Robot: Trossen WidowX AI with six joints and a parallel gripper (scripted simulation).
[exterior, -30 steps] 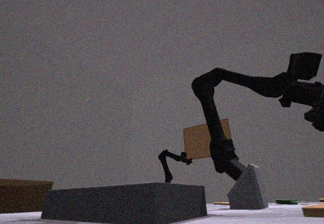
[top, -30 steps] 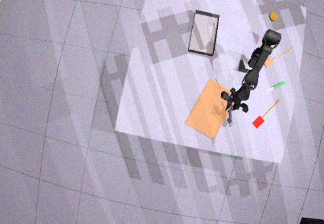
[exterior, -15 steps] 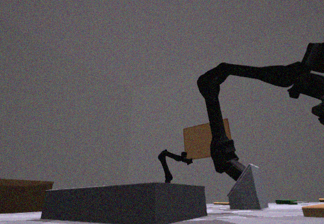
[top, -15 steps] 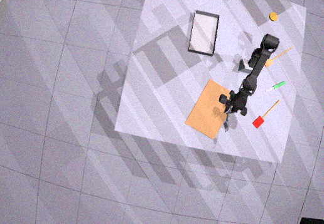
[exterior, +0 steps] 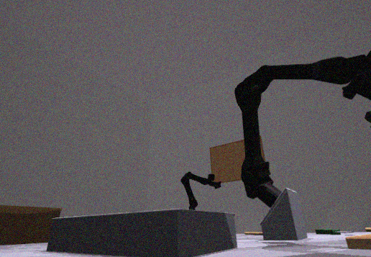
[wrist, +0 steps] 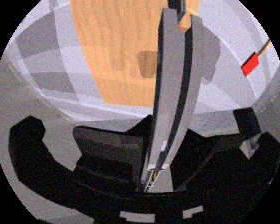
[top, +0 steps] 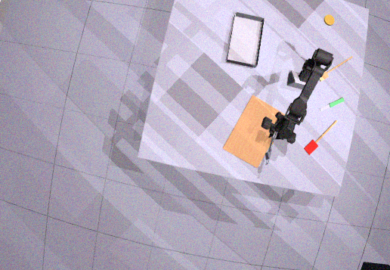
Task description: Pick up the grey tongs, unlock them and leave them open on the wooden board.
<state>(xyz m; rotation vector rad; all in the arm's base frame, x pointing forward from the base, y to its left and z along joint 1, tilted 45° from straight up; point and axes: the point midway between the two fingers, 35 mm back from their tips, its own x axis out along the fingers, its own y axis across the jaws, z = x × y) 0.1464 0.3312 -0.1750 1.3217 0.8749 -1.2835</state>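
Observation:
My gripper [top: 274,135] [wrist: 157,119] is shut on the grey tongs [top: 268,154] [wrist: 168,80] and holds them raised by the right-hand edge of the wooden board [top: 242,131] [wrist: 101,50]. In the wrist view the two long tong arms run from the fingers to the top, close together with a narrow dark gap. The narrow end with a small yellow part shows low between the fingers. The far end is cut off at the top. I cannot tell whether the lock is released. The roasting tin [top: 249,17] [exterior: 115,233] stands at the back without the tongs.
A grey wedge block [top: 292,79] [exterior: 283,220] stands beside the arm. A red-headed spatula [top: 311,147] [wrist: 250,65], a green-handled tool [top: 336,102] [exterior: 328,232], a wooden-handled brush [top: 323,76] and a yellow disc [top: 329,20] lie on the right.

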